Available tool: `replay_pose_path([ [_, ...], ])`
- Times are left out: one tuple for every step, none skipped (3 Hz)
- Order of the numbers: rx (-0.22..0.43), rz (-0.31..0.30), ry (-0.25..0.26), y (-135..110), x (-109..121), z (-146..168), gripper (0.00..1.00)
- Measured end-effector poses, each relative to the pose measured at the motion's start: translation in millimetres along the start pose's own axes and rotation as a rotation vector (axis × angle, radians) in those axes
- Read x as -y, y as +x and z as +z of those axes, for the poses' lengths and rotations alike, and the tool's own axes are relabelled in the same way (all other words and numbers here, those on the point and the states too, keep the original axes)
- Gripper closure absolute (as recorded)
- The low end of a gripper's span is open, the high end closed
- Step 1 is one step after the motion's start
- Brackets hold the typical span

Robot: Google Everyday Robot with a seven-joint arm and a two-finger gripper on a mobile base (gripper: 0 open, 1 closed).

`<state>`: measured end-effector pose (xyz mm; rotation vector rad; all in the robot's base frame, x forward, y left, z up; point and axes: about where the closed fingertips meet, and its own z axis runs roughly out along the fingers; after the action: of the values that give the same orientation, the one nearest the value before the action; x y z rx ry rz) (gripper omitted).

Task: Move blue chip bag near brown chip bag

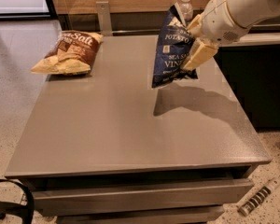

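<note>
Camera view: my arm [245, 6] is showing at the upper right; my hand [192, 42] is hovering over the far right part of the grey worktop [121, 125]
Hand: I am pinching the blue chip bag [170, 52] by its right edge; one cream finger [199, 55] is lying across the bag's front, the other is pressing near its top
Blue chip bag: it is hanging upright in the air, clear of the worktop; its white lettering is facing the camera; its shadow [186, 101] is falling on the worktop just below
Brown chip bag: the brown chip bag [70, 52] is lying flat near the far left corner of the worktop, well apart from the blue chip bag
Water bottle: a water bottle [186, 6] is standing behind the blue chip bag; only its cap and neck are showing
</note>
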<state>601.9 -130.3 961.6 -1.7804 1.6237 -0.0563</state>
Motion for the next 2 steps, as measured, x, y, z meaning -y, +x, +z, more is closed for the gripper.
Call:
replay_pose_path([
  [-0.001, -0.029, 0.012, -3.1, 30.2, 16.3, 1.00],
  [-0.012, -0.064, 0.042, -11.4, 77.0, 44.6, 1.00],
])
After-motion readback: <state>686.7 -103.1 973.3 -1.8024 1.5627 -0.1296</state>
